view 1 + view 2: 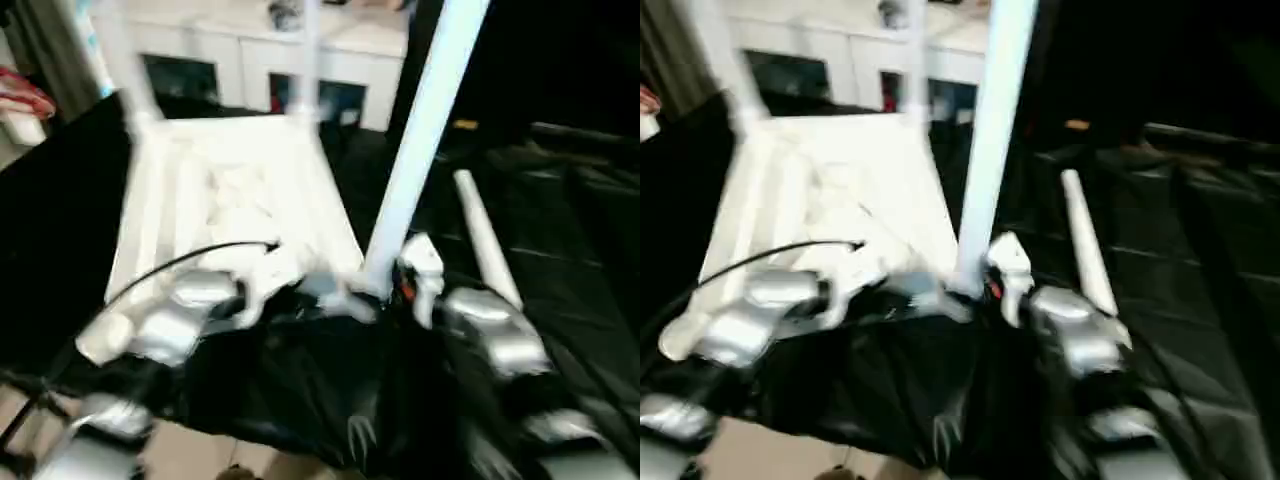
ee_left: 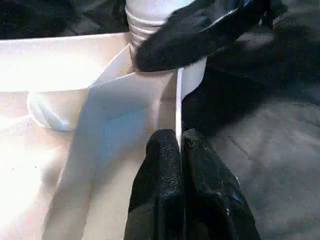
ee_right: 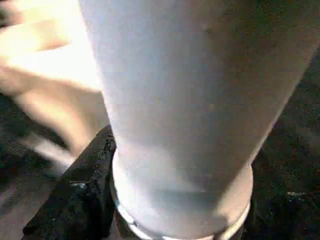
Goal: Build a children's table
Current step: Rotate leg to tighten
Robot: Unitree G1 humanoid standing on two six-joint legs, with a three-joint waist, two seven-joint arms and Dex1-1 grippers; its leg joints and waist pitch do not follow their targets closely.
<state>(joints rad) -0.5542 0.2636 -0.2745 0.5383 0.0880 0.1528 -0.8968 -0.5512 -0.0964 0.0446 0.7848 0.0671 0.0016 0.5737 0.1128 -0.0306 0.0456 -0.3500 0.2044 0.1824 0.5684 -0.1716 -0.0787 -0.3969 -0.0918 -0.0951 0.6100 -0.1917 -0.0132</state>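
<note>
**A:** At the near right corner of the large white plastic rectangular tabletop [image 1: 235, 205], lying ribbed underside up on the black sheet [image 1: 560, 250], a long white tapered tubular leg [image 1: 425, 140] stands in the round corner socket [image 2: 192, 80]. Two more legs are up at the far corners; the fourth leg [image 1: 485, 238] lies loose on the sheet to the right.

**B:** Grips?

**A:** Right gripper [image 3: 175, 220] straddles the base of the upright leg, one black finger [image 3: 75, 200] against each side, jaws set as wide as the tube. Left gripper [image 2: 181, 150] is pinched tight on the thin white rim wall [image 2: 178, 107] of the tabletop beside the socket, steadying it.

**B:** Which way does the leg point?

**A:** Long axis near vertical, thick ribbed end down in the socket, narrow end up and leaning slightly right in the head views. Tabletop's long axis runs away from the robot; the loose leg lies roughly parallel to it.

**B:** Risks?

**A:** My judgement: the lean. If the leg isn't square to the socket, twisting or pushing could jam it or pop it out. The grip is low, so the long free end may swing. The left pinch holds only a thin rim wall; a slip there could let the tabletop skate on the slick sheet.

**B:** Seated?

**A:** Can't tell; ribs show above the socket.
</note>
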